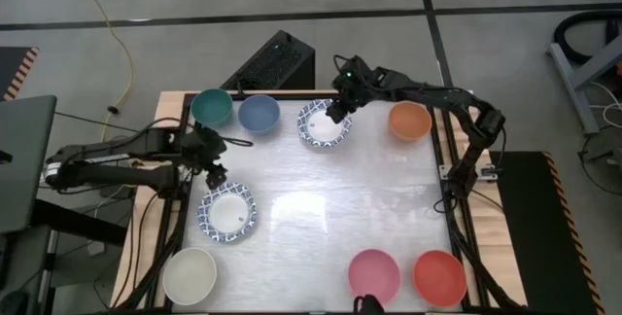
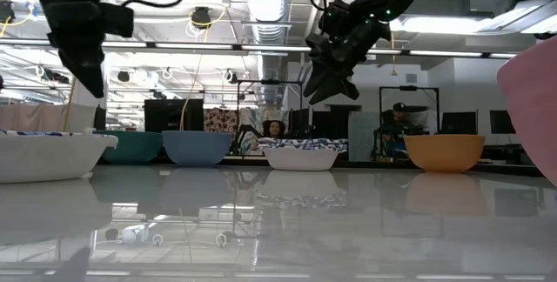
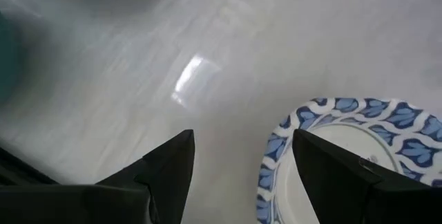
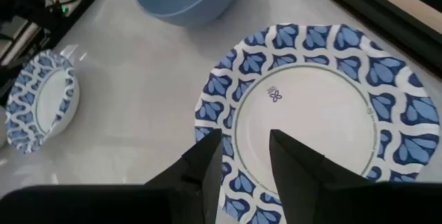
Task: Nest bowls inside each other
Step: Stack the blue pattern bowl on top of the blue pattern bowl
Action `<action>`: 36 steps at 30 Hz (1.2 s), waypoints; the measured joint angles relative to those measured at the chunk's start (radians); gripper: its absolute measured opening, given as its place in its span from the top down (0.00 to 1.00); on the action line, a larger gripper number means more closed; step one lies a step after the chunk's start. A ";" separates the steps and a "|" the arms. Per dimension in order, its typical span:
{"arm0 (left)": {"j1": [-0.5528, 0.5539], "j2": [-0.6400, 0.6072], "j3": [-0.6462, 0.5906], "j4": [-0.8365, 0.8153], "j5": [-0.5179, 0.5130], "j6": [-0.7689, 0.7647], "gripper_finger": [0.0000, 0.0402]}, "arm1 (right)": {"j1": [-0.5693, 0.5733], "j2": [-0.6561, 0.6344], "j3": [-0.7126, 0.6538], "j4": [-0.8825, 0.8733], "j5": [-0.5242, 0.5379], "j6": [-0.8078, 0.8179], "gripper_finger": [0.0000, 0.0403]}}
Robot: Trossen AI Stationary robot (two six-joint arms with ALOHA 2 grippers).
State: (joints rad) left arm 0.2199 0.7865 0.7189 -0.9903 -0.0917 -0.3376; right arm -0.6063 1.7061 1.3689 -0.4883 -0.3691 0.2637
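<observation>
A white bowl with a blue patterned rim stands at the far middle of the table. My right gripper hangs open above its rim, clear of it in the low view. A second patterned bowl stands at the left. My left gripper is open just above this bowl's far rim, and its fingers point steeply down at the bare table beside that rim. Teal, blue and orange bowls stand along the far edge. Cream, pink and red bowls stand along the near edge.
The middle of the table is bare and shiny between the bowls. The table's frame rails run along its left and right sides. A dark box sits beyond the far edge. People show in the room behind.
</observation>
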 joint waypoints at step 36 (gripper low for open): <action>-0.176 0.510 -0.079 0.145 0.105 -0.033 0.56 | 0.043 0.000 0.000 -0.029 0.001 -0.091 0.65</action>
State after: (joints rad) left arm 0.0437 1.2968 0.6395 -0.8453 0.0132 -0.3710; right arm -0.5629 1.7061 1.3689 -0.5175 -0.3684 0.1726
